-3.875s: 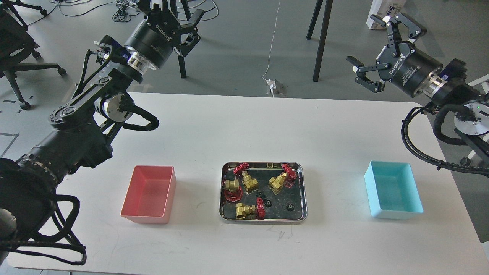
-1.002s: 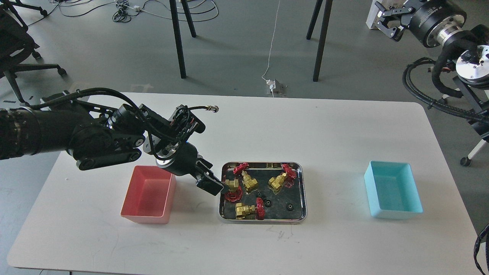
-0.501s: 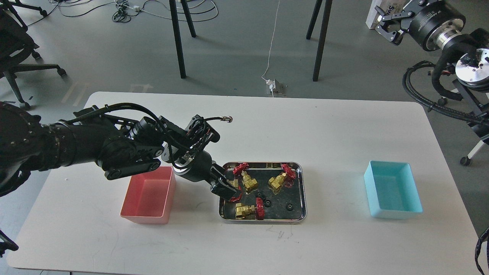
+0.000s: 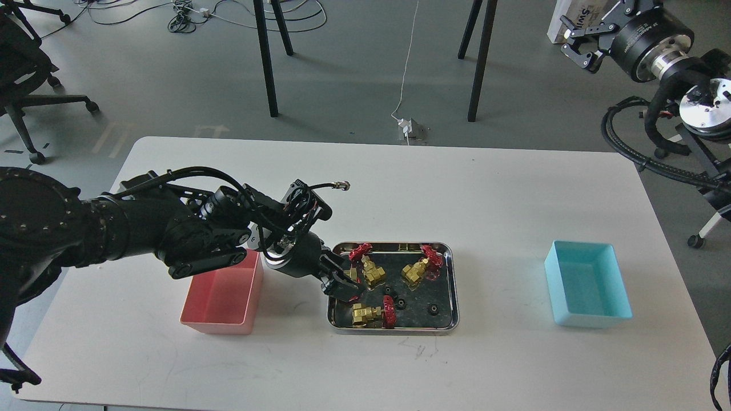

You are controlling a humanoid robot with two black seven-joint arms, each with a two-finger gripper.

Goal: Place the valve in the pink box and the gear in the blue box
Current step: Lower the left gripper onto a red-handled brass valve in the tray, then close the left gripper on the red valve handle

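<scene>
A steel tray at the table's middle holds brass valves with red handwheels and tiny black gears. My left gripper is down at the tray's left end, over a fourth valve that it almost wholly hides. Its fingers are dark and I cannot tell them apart. The pink box stands left of the tray, empty, under my left wrist. The blue box stands at the right, empty. My right gripper is open, high at the top right, off the table.
Black stand legs and cables lie on the floor beyond the table's far edge. A chair stands at the far left. My right arm's hoses hang by the table's right edge.
</scene>
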